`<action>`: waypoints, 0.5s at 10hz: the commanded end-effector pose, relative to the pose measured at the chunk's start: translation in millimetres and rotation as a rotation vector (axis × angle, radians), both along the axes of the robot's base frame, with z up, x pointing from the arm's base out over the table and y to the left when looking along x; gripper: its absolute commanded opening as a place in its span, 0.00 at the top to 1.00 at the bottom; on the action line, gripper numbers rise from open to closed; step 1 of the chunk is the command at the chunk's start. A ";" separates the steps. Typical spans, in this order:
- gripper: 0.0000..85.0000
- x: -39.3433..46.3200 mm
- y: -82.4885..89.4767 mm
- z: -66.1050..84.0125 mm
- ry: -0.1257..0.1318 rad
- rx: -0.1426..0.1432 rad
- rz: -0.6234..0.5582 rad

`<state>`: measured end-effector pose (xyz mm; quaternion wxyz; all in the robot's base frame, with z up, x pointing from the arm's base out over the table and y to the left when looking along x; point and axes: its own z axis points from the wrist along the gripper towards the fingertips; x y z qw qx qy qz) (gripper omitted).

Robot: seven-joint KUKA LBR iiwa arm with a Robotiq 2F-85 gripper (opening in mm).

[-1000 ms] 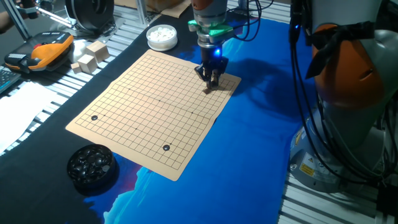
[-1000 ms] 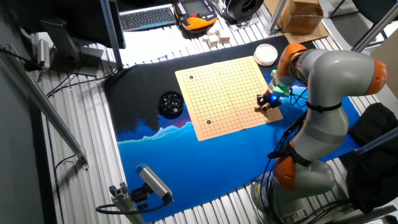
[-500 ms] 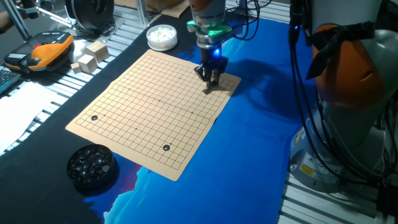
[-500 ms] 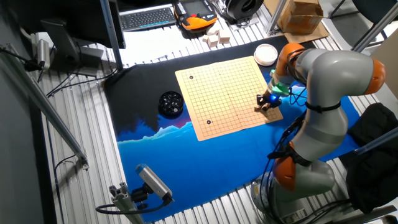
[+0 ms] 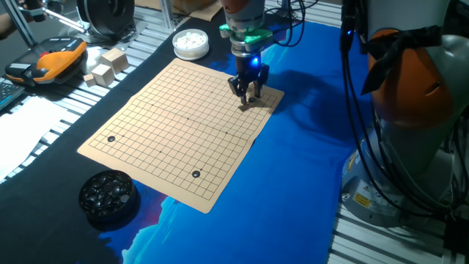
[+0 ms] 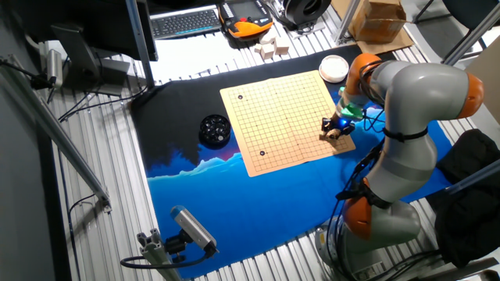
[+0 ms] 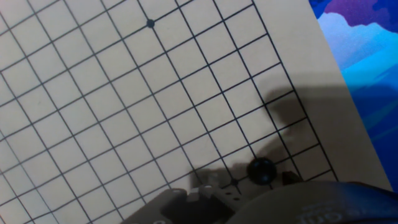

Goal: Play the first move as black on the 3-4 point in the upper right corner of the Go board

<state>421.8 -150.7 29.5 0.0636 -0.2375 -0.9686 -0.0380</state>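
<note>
The tan Go board (image 5: 168, 125) lies on the blue and black cloth; it also shows in the other fixed view (image 6: 285, 117). My gripper (image 5: 248, 94) stands over the board's far right corner, fingers pointing down and spread apart; it shows in the other fixed view (image 6: 334, 129) too. In the hand view a black stone (image 7: 261, 171) lies on a grid crossing near the board's corner, between my fingertips (image 7: 198, 179), with my gripper (image 7: 244, 182) open around it. Two other black stones (image 5: 111, 138) (image 5: 196, 174) sit on the near part of the board.
A black bowl of black stones (image 5: 108, 194) stands off the board's near corner. A white bowl of white stones (image 5: 190, 42) stands off the far corner. Wooden blocks (image 5: 106, 66) and an orange device (image 5: 58, 59) lie at the far left. The arm's base (image 5: 410, 110) is to the right.
The fingers have spread apart over the corner and the hand has stayed in place. The board and bowls have not moved.
</note>
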 end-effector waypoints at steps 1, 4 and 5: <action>0.40 1.2 0.1 2.3 0.001 0.004 -0.002; 0.60 8.0 0.0 13.1 -0.004 0.020 0.009; 0.80 10.3 -0.4 17.5 -0.008 0.021 0.018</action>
